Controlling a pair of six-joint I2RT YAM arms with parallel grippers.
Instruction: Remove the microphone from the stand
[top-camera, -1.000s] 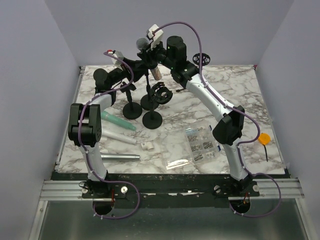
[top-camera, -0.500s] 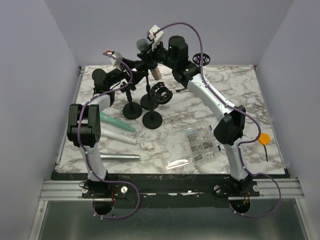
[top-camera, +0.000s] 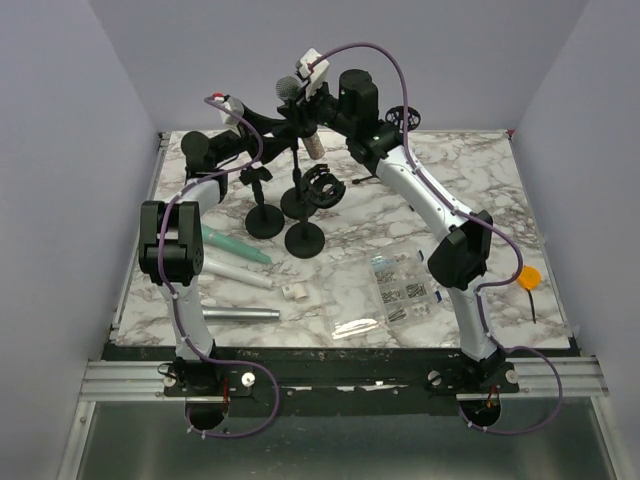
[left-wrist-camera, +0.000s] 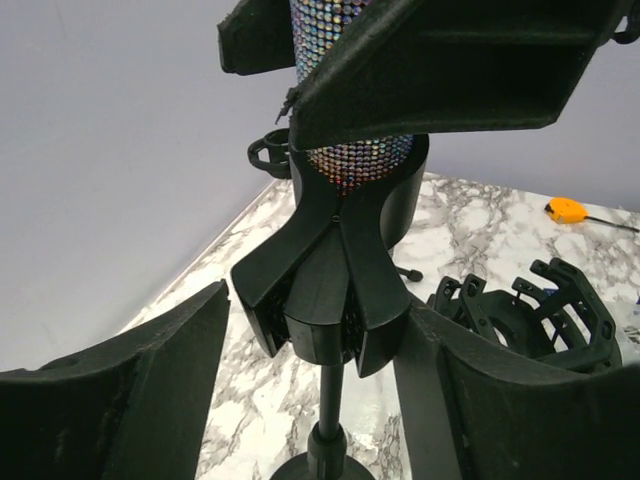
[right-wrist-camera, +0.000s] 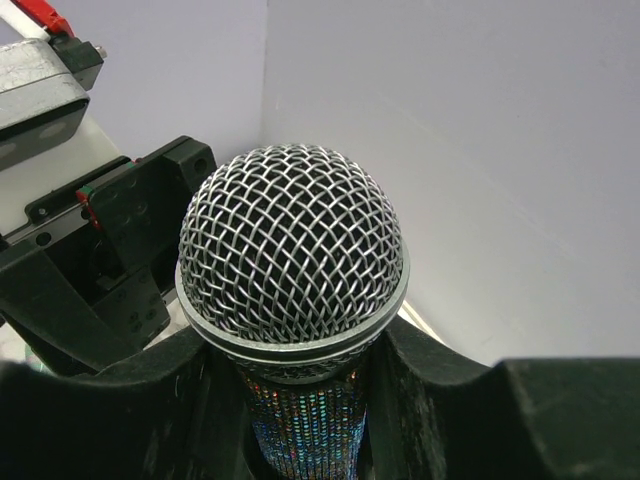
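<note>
I see my right gripper (right-wrist-camera: 300, 410) clamped on the microphone (right-wrist-camera: 293, 245); my left gripper (left-wrist-camera: 315, 325) stands wide apart on both sides of the stand (left-wrist-camera: 335, 285).

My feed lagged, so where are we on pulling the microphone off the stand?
Done: the right claw is closed on the microphone just below its mesh head. In hand: the left claw sits open on either side of the stand clip. Left: the glittery body is still seated in the clip, so the lift out remains.
</note>
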